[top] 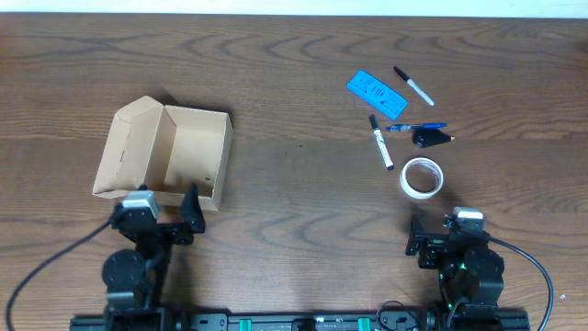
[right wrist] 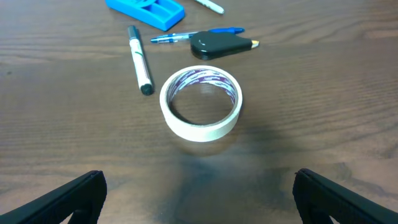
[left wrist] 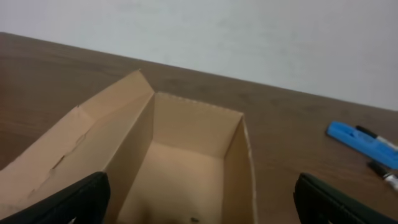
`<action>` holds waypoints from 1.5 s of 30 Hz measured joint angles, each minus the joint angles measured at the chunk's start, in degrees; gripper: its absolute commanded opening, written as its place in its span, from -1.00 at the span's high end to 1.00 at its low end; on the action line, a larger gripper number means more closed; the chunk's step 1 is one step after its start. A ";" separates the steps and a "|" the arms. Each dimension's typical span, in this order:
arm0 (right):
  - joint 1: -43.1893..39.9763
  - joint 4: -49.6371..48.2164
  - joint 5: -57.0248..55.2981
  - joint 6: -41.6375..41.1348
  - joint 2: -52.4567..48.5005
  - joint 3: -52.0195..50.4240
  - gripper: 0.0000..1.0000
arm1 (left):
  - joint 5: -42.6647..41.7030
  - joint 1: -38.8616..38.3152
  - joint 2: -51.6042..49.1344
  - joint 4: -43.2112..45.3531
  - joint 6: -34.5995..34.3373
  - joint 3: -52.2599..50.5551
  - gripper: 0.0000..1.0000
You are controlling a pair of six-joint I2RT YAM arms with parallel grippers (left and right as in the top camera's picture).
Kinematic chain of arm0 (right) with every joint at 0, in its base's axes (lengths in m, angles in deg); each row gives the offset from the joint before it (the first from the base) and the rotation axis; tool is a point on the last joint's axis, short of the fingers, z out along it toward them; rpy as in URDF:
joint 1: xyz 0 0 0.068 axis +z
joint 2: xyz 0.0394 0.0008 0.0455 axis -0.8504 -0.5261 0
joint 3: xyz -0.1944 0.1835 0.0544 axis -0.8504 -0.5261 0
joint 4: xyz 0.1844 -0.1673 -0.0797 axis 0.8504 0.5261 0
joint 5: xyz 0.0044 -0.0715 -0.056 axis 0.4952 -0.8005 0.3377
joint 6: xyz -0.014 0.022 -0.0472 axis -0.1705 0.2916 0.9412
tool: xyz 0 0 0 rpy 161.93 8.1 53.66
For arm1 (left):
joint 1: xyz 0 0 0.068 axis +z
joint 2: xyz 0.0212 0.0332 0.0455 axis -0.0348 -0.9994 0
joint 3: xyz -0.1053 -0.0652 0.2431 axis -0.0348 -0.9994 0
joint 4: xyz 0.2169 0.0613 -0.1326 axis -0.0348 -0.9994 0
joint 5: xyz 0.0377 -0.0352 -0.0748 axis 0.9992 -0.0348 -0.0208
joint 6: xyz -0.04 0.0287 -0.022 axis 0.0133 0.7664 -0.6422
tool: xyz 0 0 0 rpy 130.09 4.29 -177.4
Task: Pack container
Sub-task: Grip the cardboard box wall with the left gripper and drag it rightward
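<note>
**Empty box, 6 loose items, both grippers wide open**

The container (top: 195,152) sits on the left half of the table (top: 294,230), open side up, with its flap lid folded back to the left. Its floor is bare, so I judge that packing has not begun. The goods lie well apart from it on the right: a tape roll (right wrist: 202,129) lying flat, a black-and-white marker (top: 381,142), a second marker (top: 413,85), a blue pen (top: 418,127), a small black object (top: 430,138) and a blue card (top: 376,94).

The roll is nearest the right arm and looks like the sensible first pick. Done well, the arm would come down centred on the ring. It would close either across its full width or on 1 wall, with 1 finger inside the hole, clear of the marker just beside it. The roll should be lifted level and released low inside the box, though the fit looks roomy.

The right gripper (right wrist: 199,186) hangs short of the roll, its fingers spread wider than the ring, holding and touching nothing. The left gripper (left wrist: 200,196) is equally spread and empty at the container's near edge. Whether it touches the cardboard I cannot tell.
</note>
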 measured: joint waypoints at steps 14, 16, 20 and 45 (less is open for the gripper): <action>0.00 0.02 0.00 0.00 0.00 -0.09 -0.99 | -4.20 -1.95 -43.43 -16.83 4.13 33.73 -0.91; 0.00 0.00 0.00 0.00 0.00 -0.11 -0.98 | -4.13 -3.69 -47.30 -19.82 5.75 37.57 -0.91; 0.00 0.00 0.00 0.00 0.00 -0.11 -0.98 | -1.75 -9.73 -55.47 -23.41 8.20 42.84 -0.91; 0.00 0.00 0.00 0.00 0.00 -0.11 -0.99 | -0.22 -12.13 -79.34 -19.04 9.22 42.91 0.56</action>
